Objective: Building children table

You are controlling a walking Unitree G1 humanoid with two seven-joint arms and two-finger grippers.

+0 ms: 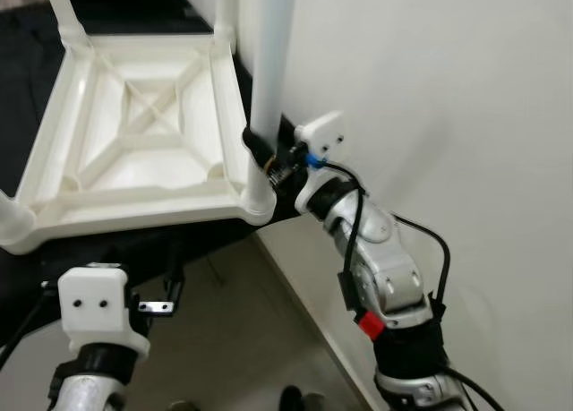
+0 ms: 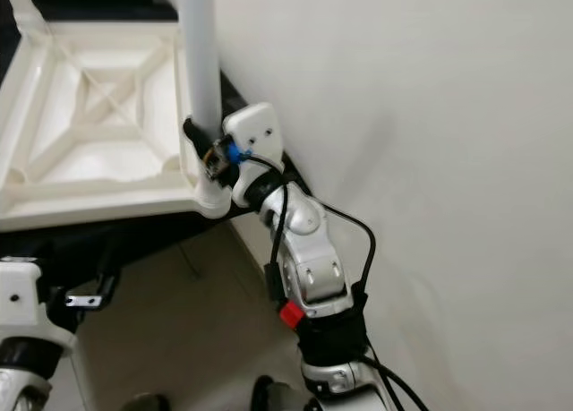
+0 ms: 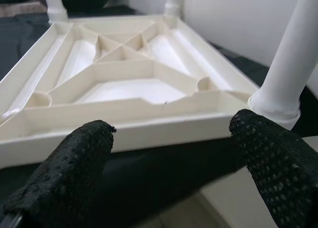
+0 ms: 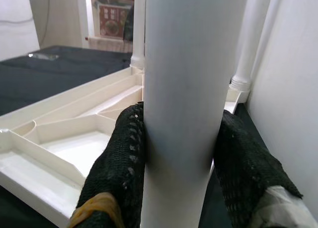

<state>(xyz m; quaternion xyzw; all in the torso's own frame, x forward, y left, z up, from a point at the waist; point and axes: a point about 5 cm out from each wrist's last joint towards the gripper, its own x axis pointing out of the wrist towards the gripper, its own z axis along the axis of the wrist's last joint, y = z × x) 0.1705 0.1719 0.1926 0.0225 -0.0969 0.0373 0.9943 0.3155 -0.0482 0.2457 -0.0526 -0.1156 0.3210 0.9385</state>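
On your left, the left arm sits low in front of the robot, its white wrist block facing up; the left gripper [image 3: 164,173] points at the near edge of the upturned white table top [image 1: 134,124], its two black fingers [image 3: 64,173] spread wide with nothing between them and touching nothing; the table top lies underside up on a dark surface [image 1: 27,62], its ribbed bracing showing, with legs standing at the corners; moving right, the right arm reaches forward and up along the white wall [image 1: 448,98], elbow bent, a black cable looping beside it; the right gripper [image 1: 261,157] is clamped around the near right table leg [image 1: 269,62] just above its corner socket, a finger [image 4: 117,168] pressed on either side; no readable writing shows on the table or arms.
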